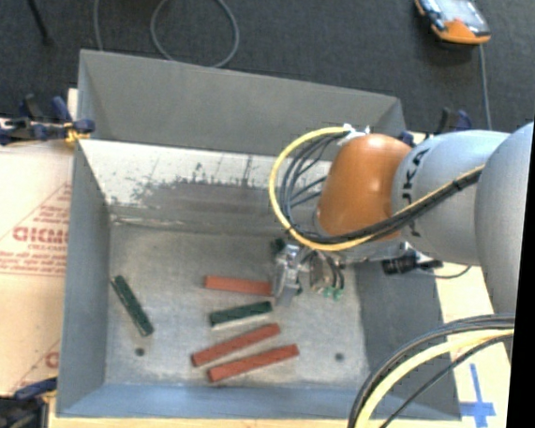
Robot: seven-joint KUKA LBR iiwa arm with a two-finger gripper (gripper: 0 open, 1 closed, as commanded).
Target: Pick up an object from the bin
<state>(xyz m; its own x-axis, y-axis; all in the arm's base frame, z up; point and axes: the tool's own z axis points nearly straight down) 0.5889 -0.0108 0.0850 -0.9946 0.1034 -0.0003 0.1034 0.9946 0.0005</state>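
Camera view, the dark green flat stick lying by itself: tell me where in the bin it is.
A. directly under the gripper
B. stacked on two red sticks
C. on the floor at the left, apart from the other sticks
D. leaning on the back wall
C: the lone dark green flat stick lies on the left of the grey metal bin floor, well away from the other four sticks near the gripper.

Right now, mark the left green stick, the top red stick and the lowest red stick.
left green stick [133, 305]: camera view, middle of its length.
top red stick [233, 285]: camera view, middle of its upper face.
lowest red stick [253, 363]: camera view, middle of its length.
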